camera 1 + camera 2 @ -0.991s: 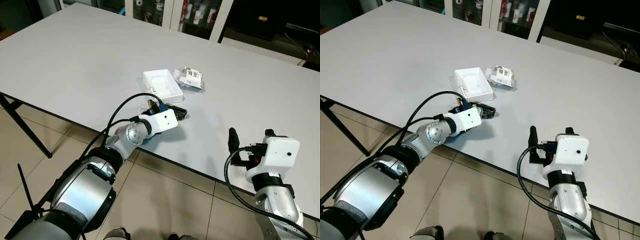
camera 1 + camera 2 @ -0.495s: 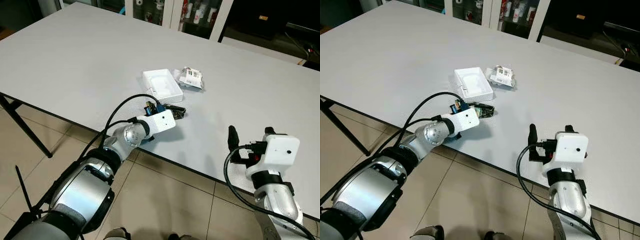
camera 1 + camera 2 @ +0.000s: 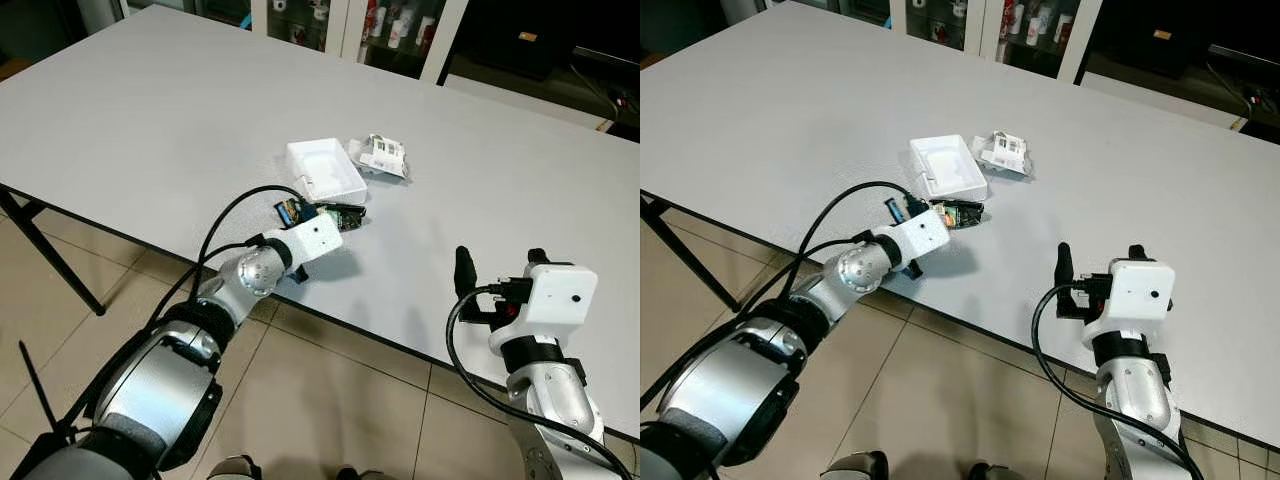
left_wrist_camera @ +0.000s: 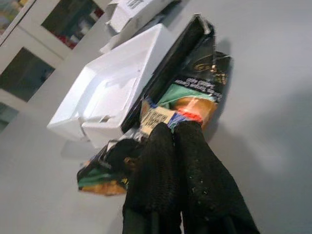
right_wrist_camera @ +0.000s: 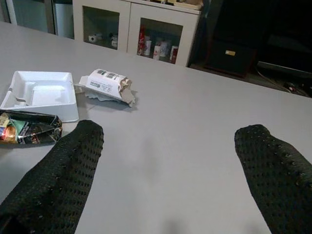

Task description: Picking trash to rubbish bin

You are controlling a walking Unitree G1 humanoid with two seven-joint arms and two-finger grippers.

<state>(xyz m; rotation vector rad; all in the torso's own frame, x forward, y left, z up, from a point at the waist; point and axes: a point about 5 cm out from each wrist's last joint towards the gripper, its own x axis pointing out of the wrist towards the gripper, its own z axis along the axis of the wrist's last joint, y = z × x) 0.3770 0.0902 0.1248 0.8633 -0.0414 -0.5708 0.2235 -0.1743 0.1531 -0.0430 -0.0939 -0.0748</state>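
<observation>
A dark snack wrapper [image 3: 346,216] with green and orange print hangs just above the grey table [image 3: 150,110], pinched around its middle by my left gripper [image 3: 322,216], which is shut on it. The left wrist view has both fingers [image 4: 192,146] pressed together on the wrapper [image 4: 197,85]. Right behind it lies a white foam tray [image 3: 325,170], and beside that a crumpled white carton [image 3: 383,153]. My right gripper [image 3: 498,270] hovers open over the table's near edge, to the right, holding nothing.
The table's near edge [image 3: 380,343] runs diagonally above a tiled floor [image 3: 330,420]. A black table leg [image 3: 45,255] stands at the left. Glass-door cabinets [image 3: 390,25] line the wall behind. Wide bare tabletop lies left and right of the trash.
My left gripper has lifted slightly and drawn left and toward the near edge with the wrapper; a shadow now shows under it. The right arm has hardly moved.
</observation>
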